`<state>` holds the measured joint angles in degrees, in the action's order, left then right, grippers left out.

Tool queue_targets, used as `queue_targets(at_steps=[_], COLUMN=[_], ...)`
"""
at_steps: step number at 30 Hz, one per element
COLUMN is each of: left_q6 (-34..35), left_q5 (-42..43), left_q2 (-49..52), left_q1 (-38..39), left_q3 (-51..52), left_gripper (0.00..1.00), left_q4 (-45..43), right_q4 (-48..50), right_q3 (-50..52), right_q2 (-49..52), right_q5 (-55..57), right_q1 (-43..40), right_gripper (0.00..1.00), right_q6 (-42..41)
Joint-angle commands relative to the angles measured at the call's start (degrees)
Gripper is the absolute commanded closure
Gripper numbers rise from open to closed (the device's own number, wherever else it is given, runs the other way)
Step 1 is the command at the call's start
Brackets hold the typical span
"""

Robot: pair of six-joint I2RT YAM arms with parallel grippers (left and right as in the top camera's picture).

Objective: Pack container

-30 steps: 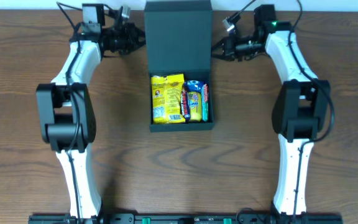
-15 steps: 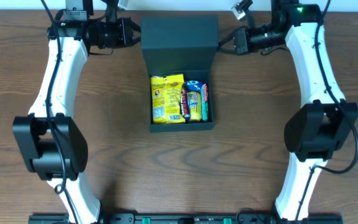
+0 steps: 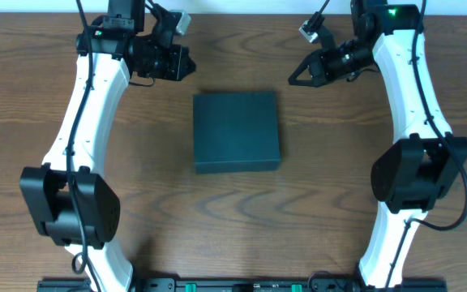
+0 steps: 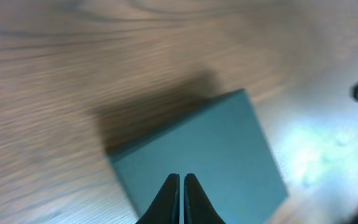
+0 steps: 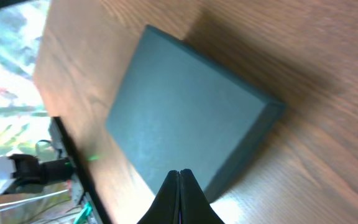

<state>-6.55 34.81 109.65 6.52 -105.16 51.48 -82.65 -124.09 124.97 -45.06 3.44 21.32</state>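
Note:
The dark green container (image 3: 237, 131) lies in the middle of the table with its flap lid down flat, so its contents are hidden. It also shows in the left wrist view (image 4: 204, 155) and the right wrist view (image 5: 185, 118). My left gripper (image 3: 186, 63) is shut and empty, held off the container's far left corner; its fingers (image 4: 181, 186) point at the lid. My right gripper (image 3: 293, 80) is shut and empty, held off the far right corner, and it also shows in the right wrist view (image 5: 180, 177).
The wooden table (image 3: 339, 195) spreads around the container. Both white arms reach in from the near edge along the left and right sides. A black rail (image 3: 233, 285) runs along the near edge.
The lid, upright one second ago, has swung down and now covers the snack packets. Both grippers have moved away from the lid's sides, nearer and apart from the box.

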Motion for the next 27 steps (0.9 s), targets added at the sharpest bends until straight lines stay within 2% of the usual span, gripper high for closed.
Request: queue_targets(at_steps=[1,5,14,18,21,26,27], left_q6=[5.4,7.0,8.2,6.6,5.6,5.4,5.5], left_q5=[-9.8,-16.3,-22.4,-21.7,-21.7,-16.1,-15.1], left_q2=[-4.7,-10.4,-21.8,-28.3,-35.1,-52.5,-57.4], left_q1=[-0.1,0.0,0.0,1.2,2.6,2.9,2.9], left_q3=[-0.9,-0.9,-0.2,6.5,15.5,32.9,36.5], left_gripper=[0.94,0.94,0.94,0.94,0.94,0.94,0.94], left_q4=[0.6,3.5,17.0,18.5,18.2,15.9,15.2], right_q4=[0.6,0.6,-3.2,-4.1,-4.8,-1.0,0.9], right_q3=[-1.5,-3.0,-3.0,-0.3,5.9,27.7,34.1], right_q2=[-2.0,-3.7,-15.5,-24.9,-32.8,-49.0,-53.0], right_q5=[7.4,16.7,16.5,17.9,23.2,23.8,22.7], right_q1=[-0.6,-0.8,-2.3,0.4,4.6,11.6,12.8], right_gripper=[0.98,0.99,0.99,0.98,0.98,0.98,0.99], right_q6=[-3.3,-4.6,-7.6,-8.0,-9.6,-8.5,-10.4])
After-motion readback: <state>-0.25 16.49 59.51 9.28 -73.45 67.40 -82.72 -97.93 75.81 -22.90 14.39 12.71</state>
